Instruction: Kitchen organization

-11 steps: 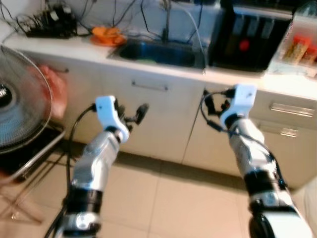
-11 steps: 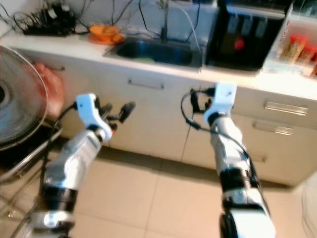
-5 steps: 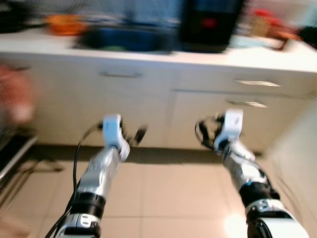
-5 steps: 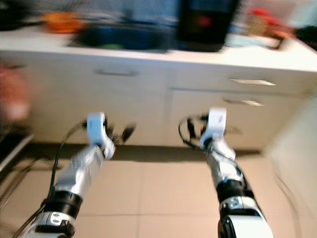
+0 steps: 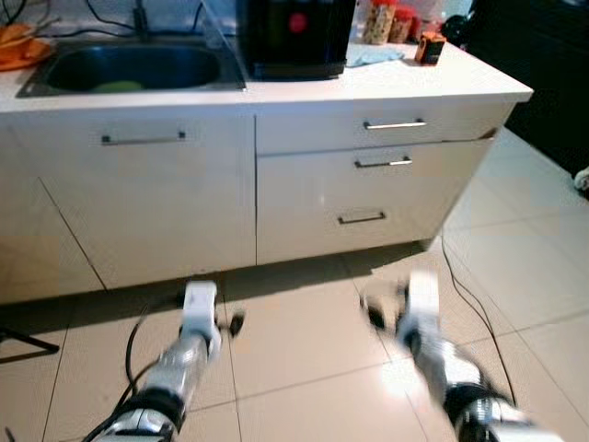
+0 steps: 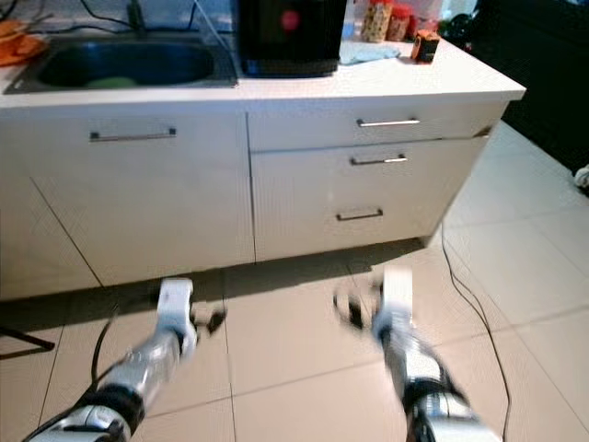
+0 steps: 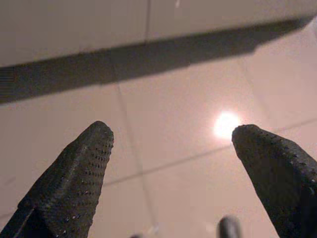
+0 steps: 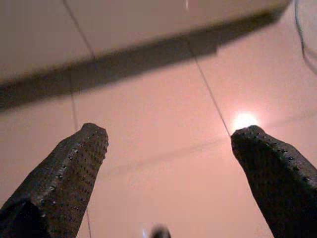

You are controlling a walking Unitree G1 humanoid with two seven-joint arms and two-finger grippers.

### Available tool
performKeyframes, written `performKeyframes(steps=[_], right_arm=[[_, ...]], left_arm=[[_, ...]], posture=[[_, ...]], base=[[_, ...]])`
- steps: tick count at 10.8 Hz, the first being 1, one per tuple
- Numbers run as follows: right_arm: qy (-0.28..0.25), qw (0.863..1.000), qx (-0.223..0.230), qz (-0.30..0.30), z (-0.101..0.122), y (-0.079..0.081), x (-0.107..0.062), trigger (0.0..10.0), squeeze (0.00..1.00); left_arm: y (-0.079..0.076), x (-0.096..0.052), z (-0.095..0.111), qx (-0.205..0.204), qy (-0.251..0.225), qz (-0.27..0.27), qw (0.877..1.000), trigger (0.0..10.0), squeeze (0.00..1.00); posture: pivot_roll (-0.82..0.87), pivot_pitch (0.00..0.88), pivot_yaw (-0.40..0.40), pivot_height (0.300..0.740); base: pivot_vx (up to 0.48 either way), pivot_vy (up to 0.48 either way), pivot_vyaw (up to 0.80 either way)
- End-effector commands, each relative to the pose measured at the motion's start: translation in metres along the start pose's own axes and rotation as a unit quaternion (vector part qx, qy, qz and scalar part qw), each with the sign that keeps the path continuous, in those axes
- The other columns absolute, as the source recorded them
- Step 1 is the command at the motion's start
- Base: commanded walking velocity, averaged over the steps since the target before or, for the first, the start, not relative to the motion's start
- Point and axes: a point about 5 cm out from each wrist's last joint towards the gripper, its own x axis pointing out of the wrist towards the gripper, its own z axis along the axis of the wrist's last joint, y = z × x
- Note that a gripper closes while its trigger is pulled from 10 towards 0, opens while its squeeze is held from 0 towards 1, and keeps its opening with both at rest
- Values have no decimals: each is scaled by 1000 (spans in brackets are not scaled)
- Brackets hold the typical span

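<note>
I can read no text, label, brand or number here. The jars and the small orange box on the counter are too small and blurred.

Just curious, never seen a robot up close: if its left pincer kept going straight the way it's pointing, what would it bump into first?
Most likely the lower cabinet front. The open left pincer points forward and down at it, though depth is hard to judge.
</note>
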Motion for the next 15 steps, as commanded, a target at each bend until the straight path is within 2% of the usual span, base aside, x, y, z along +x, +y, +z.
performKeyframes(steps=[1, 2, 3, 4, 6, 7, 9, 11, 12, 15], right_arm=[[18, 1000, -15, -7, -9, -1, -1, 10000, 0], [50, 999, 3, -13, -30, -2, -5, 10000, 0], [69, 997, 29, -20, -42, -2, -8, 10000, 0], [72, 997, 28, -20, -45, -1, -8, 10000, 0], [68, 997, 21, -21, -42, -1, -7, 10000, 0], [67, 997, 20, -22, -41, -1, -7, 10000, 0], [65, 997, 23, -21, -40, 0, -6, 10000, 0], [58, 997, 41, -23, -39, 0, -6, 10000, 0], [58, 997, 42, -23, -40, -1, -7, 10000, 0], [58, 997, 45, -26, -40, -2, -7, 10000, 0]], left_arm=[[2, -2, -10, 23, 15, 7, 1000, 10000, 0], [0, -3, -21, 35, 34, 4, 999, 10000, 0], [-4, -3, -22, 77, 31, -2, 997, 10000, 0], [-9, -2, -22, 88, 26, -12, 996, 10000, 0], [-28, -1, -20, 140, 11, -51, 989, 10000, 0], [-32, 0, -22, 152, 22, -56, 987, 10000, 0], [-32, -1, -29, 155, 56, -58, 985, 10000, 0], [-26, -4, -42, 200, 91, -32, 975, 10000, 0], [-25, -4, -43, 177, 90, -33, 979, 10000, 0], [-18, -5, -45, 145, 97, -15, 985, 10000, 0]], posture=[[-39, 0, -43, 740], [-35, 0, -45, 740], [-25, 0, -50, 740], [-24, 0, -50, 740], [-32, 0, -46, 740], [-33, 0, -47, 740], [-33, 6, -46, 740], [-42, 11, -42, 740], [-42, 15, -43, 740], [-42, 16, -42, 740]], base=[[0, 0, 0], [0, 0, 0], [0, 0, 0], [0, 0, 0], [0, 0, 0], [0, 0, 0], [0, 0, 0], [0, 0, 0], [0, 0, 0], [0, 0, 0]])
